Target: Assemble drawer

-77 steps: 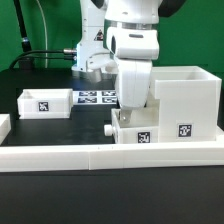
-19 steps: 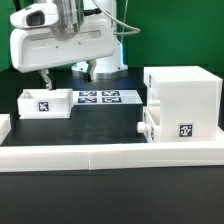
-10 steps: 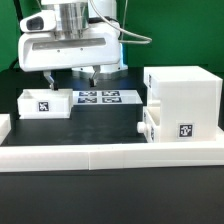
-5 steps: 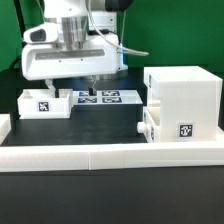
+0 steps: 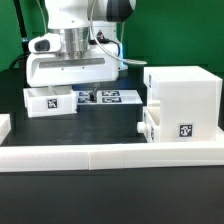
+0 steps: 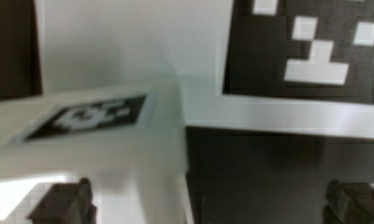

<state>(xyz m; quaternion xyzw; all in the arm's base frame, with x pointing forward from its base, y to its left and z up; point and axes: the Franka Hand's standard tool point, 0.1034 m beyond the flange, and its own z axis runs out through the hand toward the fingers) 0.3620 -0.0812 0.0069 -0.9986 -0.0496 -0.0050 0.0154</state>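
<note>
The drawer's tall white housing [image 5: 185,98] stands at the exterior view's right, with one small tray [image 5: 152,128] sitting in its lower slot, white knob outward. The second tray [image 5: 48,102], tagged, lies loose at the exterior view's left. My gripper [image 5: 70,91] is low over this loose tray, jaws open wide. In the wrist view the tray's tagged wall [image 6: 99,117] lies between my two dark fingertips, close to one of them [image 6: 59,204]. My gripper [image 6: 205,205] holds nothing.
The marker board [image 5: 108,97] lies flat between the loose tray and the housing; one of its tags shows in the wrist view [image 6: 308,48]. A long low white border wall [image 5: 110,155] runs along the front. Cables hang behind the arm.
My gripper left the housing, crossed to the exterior view's left and came down over the loose tray. The housing has not moved, but its lower tray has been pushed in and the loose tray has shifted slightly right.
</note>
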